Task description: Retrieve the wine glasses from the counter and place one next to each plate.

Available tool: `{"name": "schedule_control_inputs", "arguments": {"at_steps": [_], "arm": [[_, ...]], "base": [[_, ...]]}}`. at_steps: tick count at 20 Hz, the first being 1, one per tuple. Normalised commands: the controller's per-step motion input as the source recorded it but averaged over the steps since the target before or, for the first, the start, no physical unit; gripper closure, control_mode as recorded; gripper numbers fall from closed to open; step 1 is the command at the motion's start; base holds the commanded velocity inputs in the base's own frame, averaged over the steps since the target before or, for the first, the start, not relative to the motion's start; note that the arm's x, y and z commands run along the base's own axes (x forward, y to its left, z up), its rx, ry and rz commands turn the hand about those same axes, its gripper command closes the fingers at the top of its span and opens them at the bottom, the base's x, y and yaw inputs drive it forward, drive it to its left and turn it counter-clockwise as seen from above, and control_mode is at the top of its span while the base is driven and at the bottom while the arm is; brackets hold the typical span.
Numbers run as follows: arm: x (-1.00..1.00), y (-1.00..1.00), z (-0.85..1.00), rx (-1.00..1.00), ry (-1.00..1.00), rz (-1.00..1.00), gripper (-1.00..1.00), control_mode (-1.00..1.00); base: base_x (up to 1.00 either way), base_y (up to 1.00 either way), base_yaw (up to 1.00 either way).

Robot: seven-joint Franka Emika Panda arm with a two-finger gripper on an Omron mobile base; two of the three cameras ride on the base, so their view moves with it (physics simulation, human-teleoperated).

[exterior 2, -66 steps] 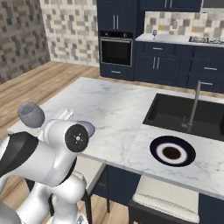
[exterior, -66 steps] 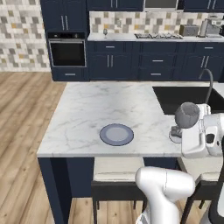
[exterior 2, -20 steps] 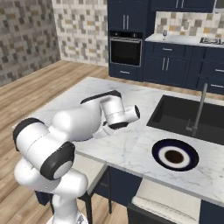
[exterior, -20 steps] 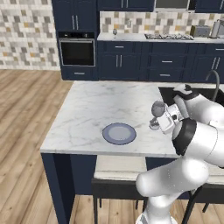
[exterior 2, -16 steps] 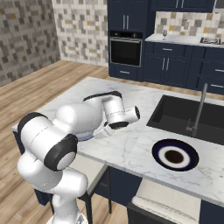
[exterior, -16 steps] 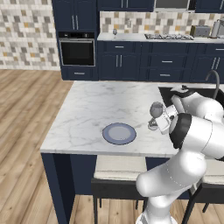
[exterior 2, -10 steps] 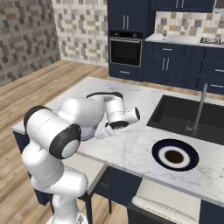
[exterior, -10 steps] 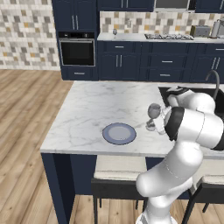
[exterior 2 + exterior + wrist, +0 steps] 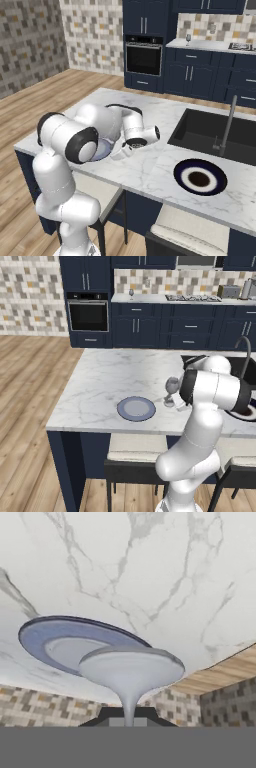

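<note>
Left base view gives us the marble island [image 9: 100, 386], white with thin grey veins and smooth. On it lies the round, flat, pale blue-grey plate [image 9: 136, 408]. At about three o'clock from this plate we see a clear greyish wine glass [image 9: 171, 387], upright, with a rounded bowl, and its foot is near the marble; we cannot tell if it touches. The gripper [image 9: 176, 402] is clamped on the thin stem of this glass. Far at twelve o'clock, a second glass [image 9: 131, 292] stands on the counter [image 9: 150, 299] before the tiled wall. At the right edge, the navy-ringed plate [image 9: 200, 177] lies flat beside the dark sink [image 9: 210, 132].
</note>
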Motion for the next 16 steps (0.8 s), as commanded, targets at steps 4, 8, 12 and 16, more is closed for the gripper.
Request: {"name": "schedule_control_inputs", "arguments": {"at_steps": [4,8,12,16], "arm": [[0.29,0.0,-0.24,0.0,0.0,0.0,1.0,-1.0],[0.32,0.0,-0.22,0.0,0.0,0.0,1.0,-1.0],[0.34,0.0,-0.23,0.0,0.0,0.0,1.0,-1.0],[0.32,0.0,-0.25,0.0,0.0,0.0,1.0,-1.0]], "base": [[0.0,0.0,0.0],[0.0,0.0,0.0],[0.0,0.0,0.0],[0.0,0.0,0.0]]}}
